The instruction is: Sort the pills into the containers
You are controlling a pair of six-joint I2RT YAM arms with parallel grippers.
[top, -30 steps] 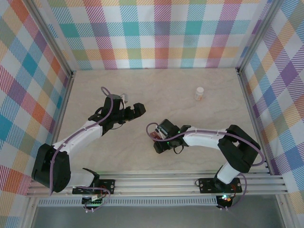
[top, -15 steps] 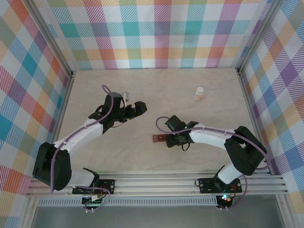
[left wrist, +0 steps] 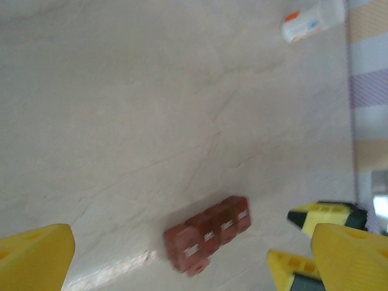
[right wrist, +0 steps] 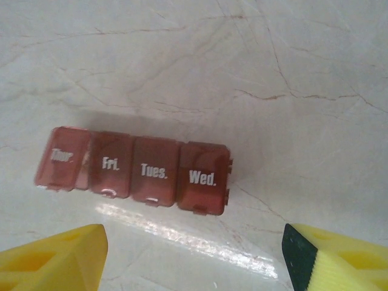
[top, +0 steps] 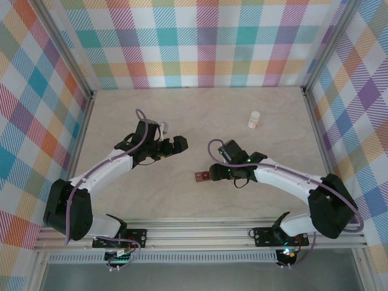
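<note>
Right claw (right wrist: 191,251) parted, empty, just short of the containers (right wrist: 136,170), left claw (top: 179,143) spread wide, empty

Looks like a robot lab test cell rather than a home: marble-look table (top: 212,115) boxed in by bright plaid walls (top: 200,42), left arm (top: 100,173) and right arm (top: 285,177) bolted to an aluminium rail (top: 200,233) along the bottom of the frame.

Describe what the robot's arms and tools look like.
The left arm and right arm have white links, black joints and a lilac cable alongside. The left tool and right tool are black with yellow wedge fingers, one black-tipped.
</note>
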